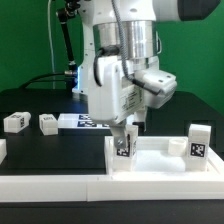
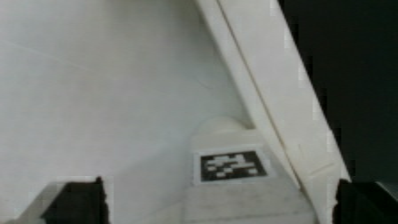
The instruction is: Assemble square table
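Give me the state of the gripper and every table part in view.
Square panel: flat on the black table.
Gripper: open, fingers straddling a leg without touching.
Leg under gripper: upright on the panel.
Second upright leg: standing on the panel, exterior view's right.
Two loose legs: resting on the table, unattached.

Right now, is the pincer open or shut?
Open. The wrist view shows the pincer with fingers far apart, gaps on both sides of the tagged leg.

Smooth matt white plastic panel [image 1: 160, 162], white plastic legs [image 1: 198, 142]; matt black tabletop [image 1: 55, 150]; glossy white arm casing [image 1: 118, 85]
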Motion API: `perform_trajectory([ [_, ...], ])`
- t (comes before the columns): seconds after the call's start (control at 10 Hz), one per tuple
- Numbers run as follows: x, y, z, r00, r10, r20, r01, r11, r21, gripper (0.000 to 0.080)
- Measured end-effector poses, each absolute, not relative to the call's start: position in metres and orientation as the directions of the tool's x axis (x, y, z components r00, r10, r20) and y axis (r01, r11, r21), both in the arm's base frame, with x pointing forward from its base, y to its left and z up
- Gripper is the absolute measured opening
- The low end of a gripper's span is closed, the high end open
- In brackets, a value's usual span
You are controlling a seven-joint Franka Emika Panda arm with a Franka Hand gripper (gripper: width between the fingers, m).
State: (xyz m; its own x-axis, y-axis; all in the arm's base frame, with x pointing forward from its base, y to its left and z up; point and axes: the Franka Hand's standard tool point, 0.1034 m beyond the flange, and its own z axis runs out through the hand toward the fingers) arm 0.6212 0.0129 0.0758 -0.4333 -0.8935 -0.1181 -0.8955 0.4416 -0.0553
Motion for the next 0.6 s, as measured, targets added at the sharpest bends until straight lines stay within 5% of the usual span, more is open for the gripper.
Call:
perform_trajectory([
  [0.3, 0.616, 0.044, 0.106, -0.398, -0.904, -0.158, -0.909, 0.412, -0.067, 0.0648],
  [0.6, 0.615, 0.042, 0.102, -0.400, -0.904, -0.153, -0.909, 0.413, -0.064, 0.0648],
])
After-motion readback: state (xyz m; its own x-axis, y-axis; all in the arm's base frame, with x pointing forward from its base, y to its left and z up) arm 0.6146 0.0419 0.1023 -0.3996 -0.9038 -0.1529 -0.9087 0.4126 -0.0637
